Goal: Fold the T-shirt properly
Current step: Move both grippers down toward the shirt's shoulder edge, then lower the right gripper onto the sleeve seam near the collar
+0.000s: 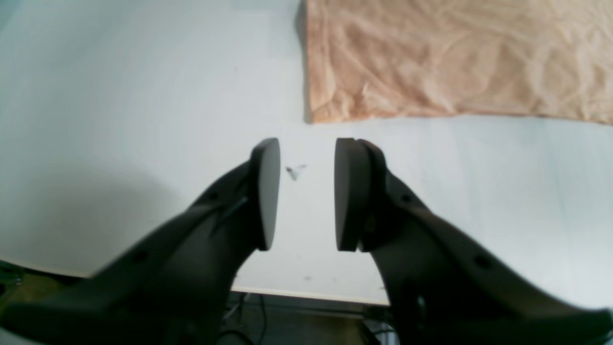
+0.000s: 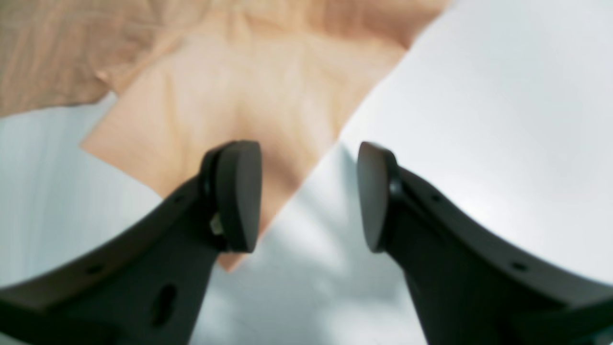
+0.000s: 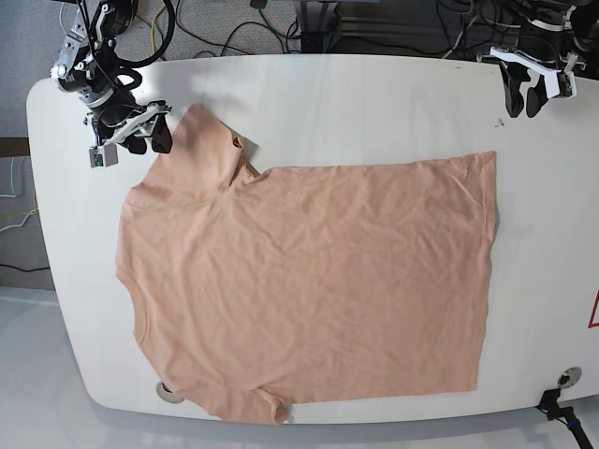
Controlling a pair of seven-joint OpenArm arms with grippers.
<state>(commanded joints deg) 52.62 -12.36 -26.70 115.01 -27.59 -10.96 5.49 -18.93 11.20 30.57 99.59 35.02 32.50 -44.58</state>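
The peach T-shirt (image 3: 309, 281) lies spread flat on the white table (image 3: 356, 103), slightly wrinkled, with its hem toward the right and its sleeves toward the left. My right gripper (image 3: 153, 140) is open at the far left sleeve. In the right wrist view (image 2: 306, 196) its left finger (image 2: 237, 196) is over the sleeve (image 2: 239, 96) and the other over bare table. My left gripper (image 3: 524, 101) is open at the far right, off the cloth. In the left wrist view (image 1: 306, 191) it is just short of the shirt's hem corner (image 1: 431, 57).
Cables and stands (image 3: 309, 23) lie beyond the table's far edge. The table edge (image 1: 306, 293) runs close behind my left gripper. Round fittings sit near the front edge at left (image 3: 168, 391) and right (image 3: 568, 376).
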